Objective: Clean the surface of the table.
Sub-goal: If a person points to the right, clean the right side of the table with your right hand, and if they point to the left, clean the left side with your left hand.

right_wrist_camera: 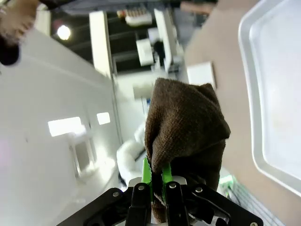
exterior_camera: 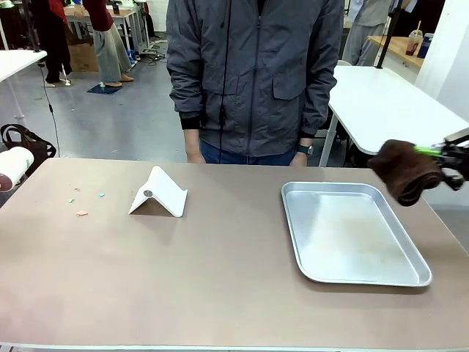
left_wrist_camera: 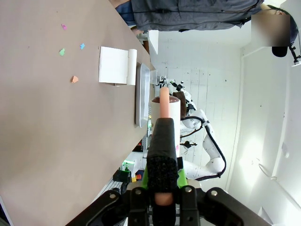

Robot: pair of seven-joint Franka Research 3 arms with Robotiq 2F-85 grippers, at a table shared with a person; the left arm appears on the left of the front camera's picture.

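The taupe-brown table [exterior_camera: 220, 279] carries a few small coloured scraps [exterior_camera: 81, 213] near its left end; they appear again in the left wrist view, scraps [left_wrist_camera: 74, 79] on the table [left_wrist_camera: 37, 122]. My right gripper [exterior_camera: 434, 152] hovers past the table's right end, above tray height, shut on a dark brown cloth [exterior_camera: 405, 170]. In its own view the cloth [right_wrist_camera: 186, 117] bunches over the gripper [right_wrist_camera: 156, 178]. My left gripper [left_wrist_camera: 162, 182] is shut on the pinkish-tan handle of a lint roller [left_wrist_camera: 165, 110]. The roller's white roll [exterior_camera: 13, 167] pokes in at the left edge.
A folded white card [exterior_camera: 159, 194] stands left of centre. A shiny silver tray [exterior_camera: 352, 235] lies empty on the right half. A person in a grey jacket [exterior_camera: 253, 73] stands at the far edge, hands down. White tables stand behind.
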